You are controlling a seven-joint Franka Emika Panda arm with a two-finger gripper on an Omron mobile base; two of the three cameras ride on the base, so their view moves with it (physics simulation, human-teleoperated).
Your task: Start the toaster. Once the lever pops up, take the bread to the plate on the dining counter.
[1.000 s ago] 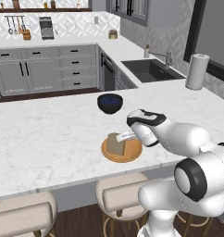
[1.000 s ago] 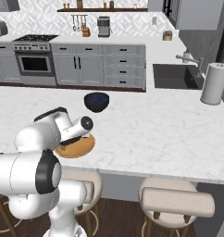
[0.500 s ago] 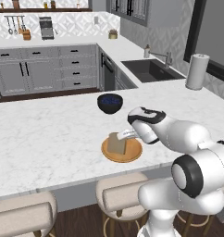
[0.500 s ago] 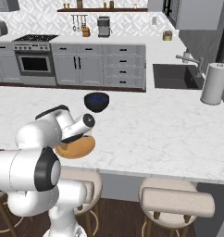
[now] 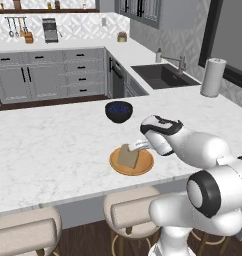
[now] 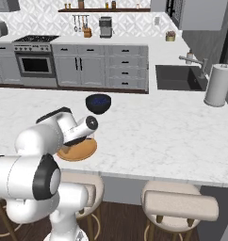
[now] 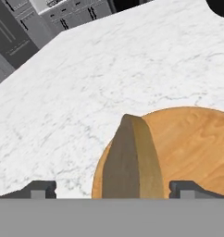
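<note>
Glossy white, rounded arm segments meet at dark ring joints (one black band circles the large near joint); a pale grey gripper ends in two small dark fingertips.

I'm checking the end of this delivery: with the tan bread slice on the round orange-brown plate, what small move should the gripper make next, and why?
Probably a short retreat straight back. The gripper is open, its fingertips standing clear on either side of the tan bread slice, which rests on the round orange-brown plate on the white marble dining counter. Backing off should avoid nudging it.
</note>
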